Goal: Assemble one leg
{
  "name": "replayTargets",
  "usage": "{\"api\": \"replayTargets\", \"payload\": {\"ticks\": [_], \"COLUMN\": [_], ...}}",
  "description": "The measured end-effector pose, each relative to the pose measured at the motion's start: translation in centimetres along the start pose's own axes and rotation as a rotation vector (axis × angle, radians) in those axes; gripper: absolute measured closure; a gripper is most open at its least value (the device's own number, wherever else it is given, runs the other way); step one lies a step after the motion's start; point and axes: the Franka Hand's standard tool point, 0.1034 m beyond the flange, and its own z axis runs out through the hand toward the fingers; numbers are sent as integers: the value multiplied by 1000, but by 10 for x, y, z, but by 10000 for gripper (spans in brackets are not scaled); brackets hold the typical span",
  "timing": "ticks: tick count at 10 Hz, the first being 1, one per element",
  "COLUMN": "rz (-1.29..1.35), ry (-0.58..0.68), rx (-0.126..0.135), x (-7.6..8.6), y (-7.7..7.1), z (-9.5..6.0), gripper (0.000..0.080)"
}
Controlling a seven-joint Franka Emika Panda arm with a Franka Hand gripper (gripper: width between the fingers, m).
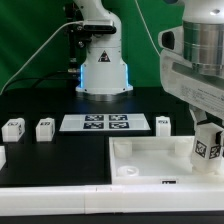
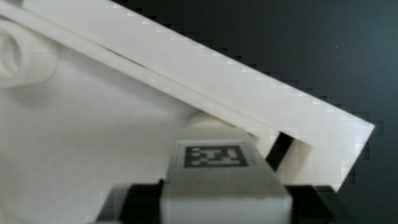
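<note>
My gripper [image 1: 207, 135] is shut on a leg [image 1: 208, 146], a small white block with a black-and-white tag, and holds it upright over the right end of the large white tray-like piece [image 1: 150, 165]. In the wrist view the leg [image 2: 215, 165] sits between my dark fingers [image 2: 135, 206], gripper [image 2: 214, 208]. Its far end is at the tray's inner corner, against the raised rim [image 2: 196, 70]. Whether it touches the tray, I cannot tell. Three more legs lie on the black table: two at the exterior view's left [image 1: 13, 128] [image 1: 45, 128] and one behind the tray [image 1: 163, 122].
The marker board [image 1: 105, 123] lies flat behind the tray, in front of the robot base [image 1: 103, 70]. A small white piece [image 1: 2, 156] shows at the exterior view's left edge. A round corner socket [image 2: 15, 60] of the tray shows in the wrist view.
</note>
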Motion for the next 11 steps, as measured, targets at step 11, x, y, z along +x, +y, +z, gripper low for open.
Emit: {"api": "replayTargets", "payload": {"ticks": [11], "rz": [-948], "ry": [-4], "rx": [-15], "x": [5], "y": [3], "z": [-1], "gripper": [150]}}
